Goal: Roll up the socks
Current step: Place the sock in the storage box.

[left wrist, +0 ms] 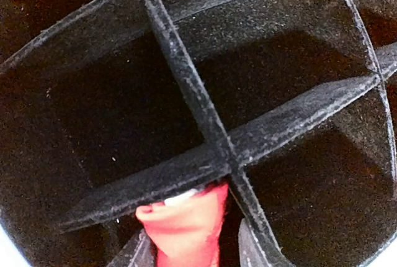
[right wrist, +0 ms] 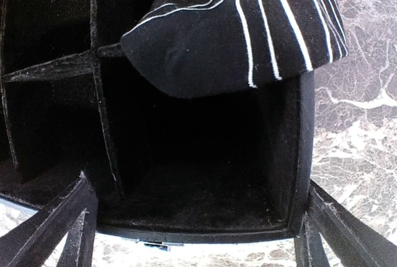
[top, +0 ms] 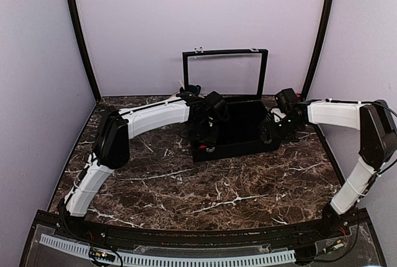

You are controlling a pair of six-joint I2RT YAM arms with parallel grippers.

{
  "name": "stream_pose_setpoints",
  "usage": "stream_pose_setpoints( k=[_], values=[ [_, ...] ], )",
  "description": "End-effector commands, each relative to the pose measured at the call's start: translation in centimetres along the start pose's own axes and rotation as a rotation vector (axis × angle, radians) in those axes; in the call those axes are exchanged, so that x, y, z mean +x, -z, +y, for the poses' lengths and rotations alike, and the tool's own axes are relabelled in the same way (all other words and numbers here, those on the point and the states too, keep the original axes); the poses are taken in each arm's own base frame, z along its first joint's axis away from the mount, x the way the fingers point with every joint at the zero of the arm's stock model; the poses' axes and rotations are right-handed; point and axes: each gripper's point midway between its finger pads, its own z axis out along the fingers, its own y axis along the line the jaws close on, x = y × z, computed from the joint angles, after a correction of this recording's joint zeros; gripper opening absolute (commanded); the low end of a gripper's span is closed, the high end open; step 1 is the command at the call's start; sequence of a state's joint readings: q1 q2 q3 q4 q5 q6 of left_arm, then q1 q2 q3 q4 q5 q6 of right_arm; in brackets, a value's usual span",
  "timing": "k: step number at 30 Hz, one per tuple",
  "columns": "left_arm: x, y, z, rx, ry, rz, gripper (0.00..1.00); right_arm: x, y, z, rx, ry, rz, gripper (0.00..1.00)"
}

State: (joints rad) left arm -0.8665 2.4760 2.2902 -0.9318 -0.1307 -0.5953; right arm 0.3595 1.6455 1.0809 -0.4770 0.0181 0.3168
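In the left wrist view a red sock with a white patch (left wrist: pixel 186 223) hangs between the fingers of my left gripper (left wrist: pixel 192 251), down in a compartment of the black box (top: pixel 242 148). A dark gap shows between the sock and the right-hand finger (left wrist: pixel 249 248), so the jaws stand apart. From above, the left gripper (top: pixel 208 131) is over the box's left part. My right gripper (top: pixel 273 131) is at the box's right end, wide open, its fingers (right wrist: pixel 56 223) astride a corner compartment with nothing between them.
A black fabric piece with white stripes (right wrist: pixel 205 37) lies across the compartments beyond the right gripper. The box's lid (top: pixel 224 74) stands upright behind it. Marble tabletop (top: pixel 205 186) spreads in front, with walls on three sides.
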Motion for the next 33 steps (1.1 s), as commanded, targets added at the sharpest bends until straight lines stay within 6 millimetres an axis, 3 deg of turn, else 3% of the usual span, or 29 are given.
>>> stream_pose_setpoints(
  k=[1,17,27,30,33],
  values=[
    [-0.2,2.4,1.3,-0.036,0.008,-0.004,0.48,-0.3,0.7,3.8,-0.125,0.096,-0.001,1.0],
    [-4.8,8.4,-0.9,0.083,0.025,-0.197,0.51,-1.5,2.2,3.1,-0.082,0.082,-0.059,1.0],
    [-6.4,11.2,-2.0,0.125,-0.029,-0.285,0.51,-3.9,5.5,3.0,-0.072,0.088,-0.193,1.0],
    [-7.0,12.8,-2.4,0.139,-0.056,-0.331,0.51,-5.3,6.9,3.3,-0.074,0.113,-0.24,1.0],
    [-7.7,15.4,-3.3,0.155,-0.111,-0.403,0.51,-8.2,10.0,3.6,-0.056,0.141,-0.35,1.0]
  ],
)
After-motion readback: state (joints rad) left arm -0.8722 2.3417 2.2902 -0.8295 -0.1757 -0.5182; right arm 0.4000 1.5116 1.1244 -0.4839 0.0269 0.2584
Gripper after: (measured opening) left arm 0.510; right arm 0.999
